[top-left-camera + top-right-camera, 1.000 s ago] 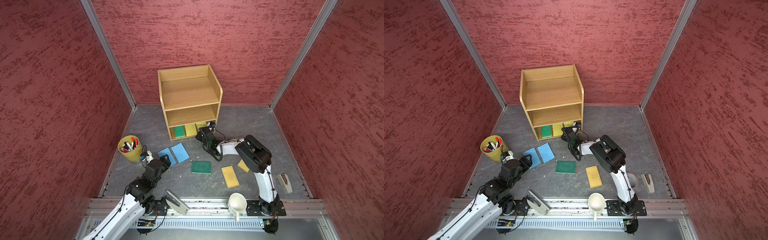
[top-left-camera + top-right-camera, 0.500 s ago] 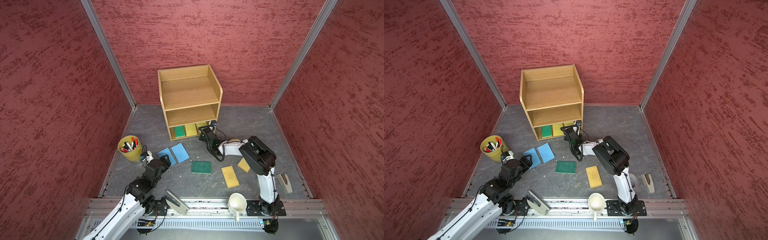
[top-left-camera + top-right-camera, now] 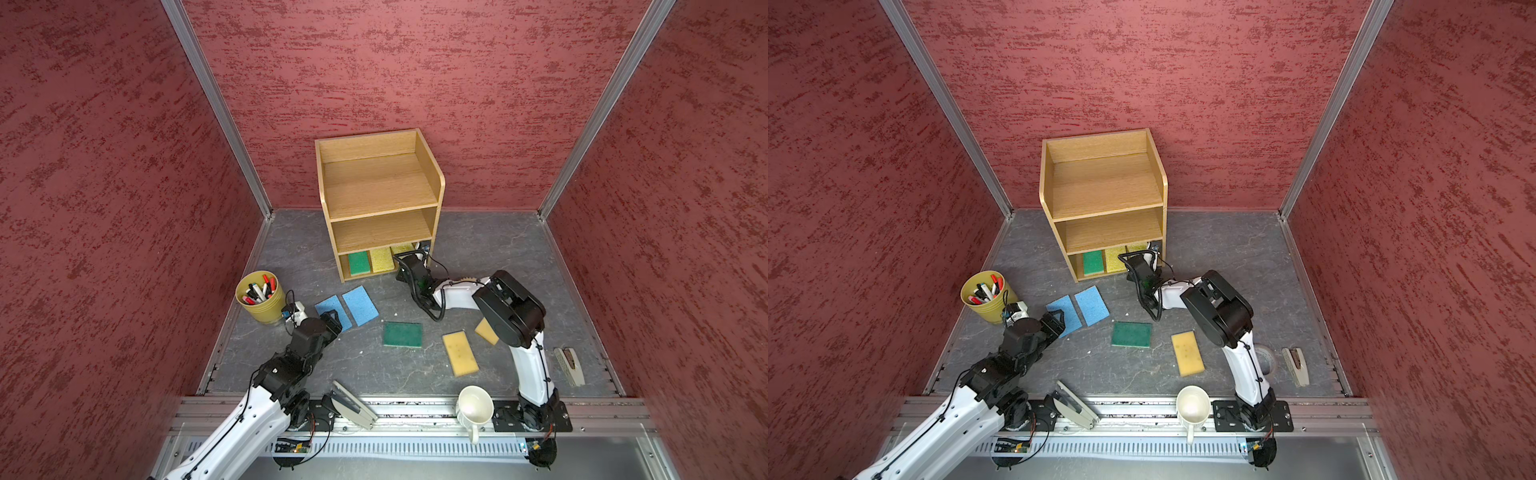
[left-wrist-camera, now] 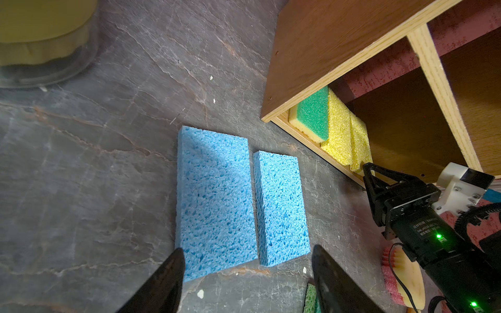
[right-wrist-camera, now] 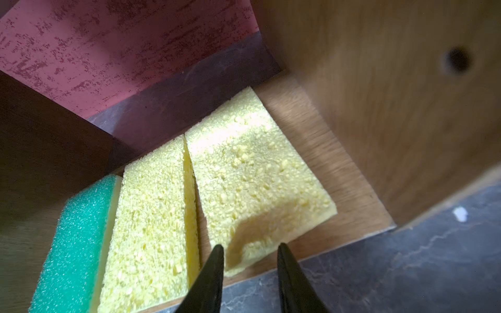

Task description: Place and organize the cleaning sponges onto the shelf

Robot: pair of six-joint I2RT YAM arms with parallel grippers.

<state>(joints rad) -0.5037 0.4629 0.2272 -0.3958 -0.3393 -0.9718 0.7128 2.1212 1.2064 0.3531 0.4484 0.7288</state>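
Our right tool, jaws slightly apart, sits at the front edge of the bottom tier of the shelf, where two yellow sponges and a green sponge lie side by side. Our left tool hangs apart above two blue sponges on the bench.

Three sponges lie side by side in the bottom of the shelf. Two more sponges lie on the table just in front, with the pen cup to their left.
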